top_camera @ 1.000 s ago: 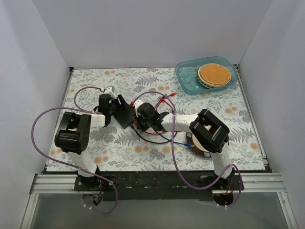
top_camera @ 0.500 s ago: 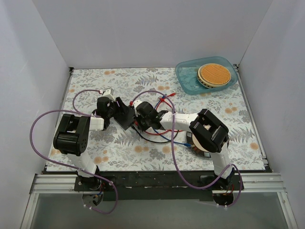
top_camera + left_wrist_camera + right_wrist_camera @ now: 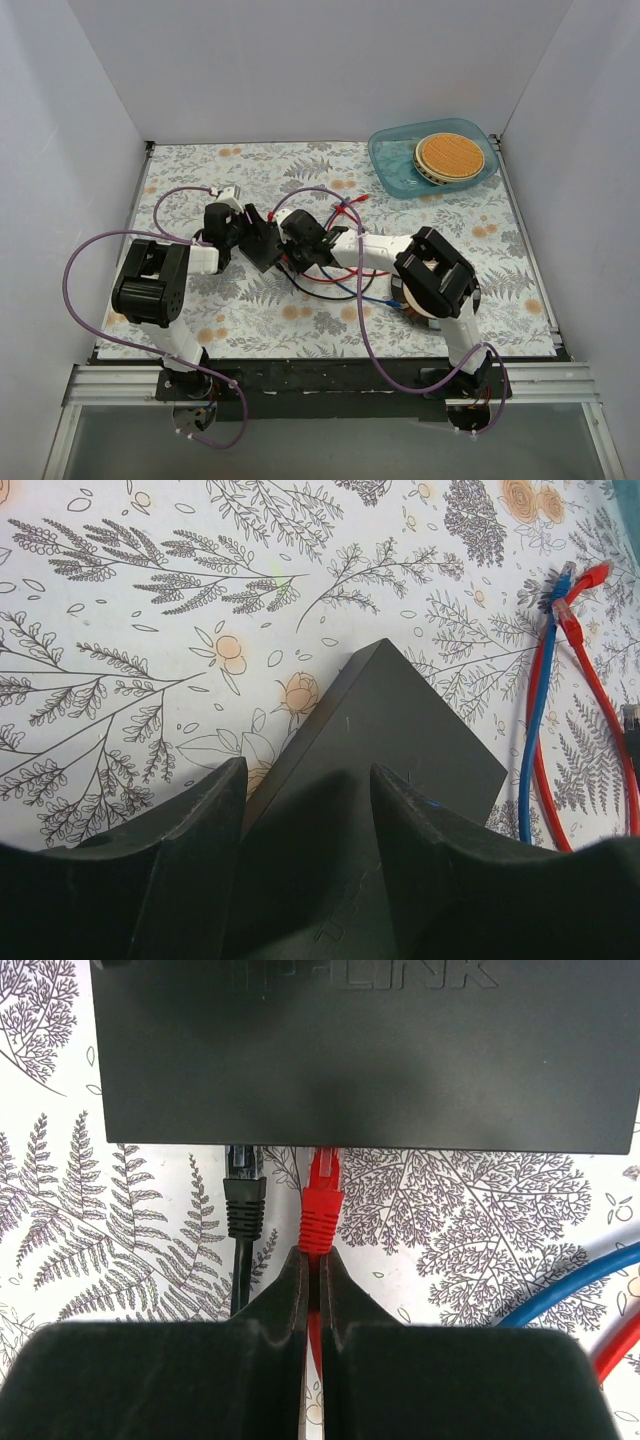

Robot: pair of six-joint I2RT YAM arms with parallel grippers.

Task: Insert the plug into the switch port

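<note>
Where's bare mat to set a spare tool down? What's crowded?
Bare mat along the back edge, left of the blue tray; also right of the right arm, below the tray. Crowded centre: switch, left gripper, right gripper on the red plug, loose cables.

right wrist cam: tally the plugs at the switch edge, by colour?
black plug: 1
red plug: 1, gripped just behind it by the right pincer
total at the switch edge: 2
</note>
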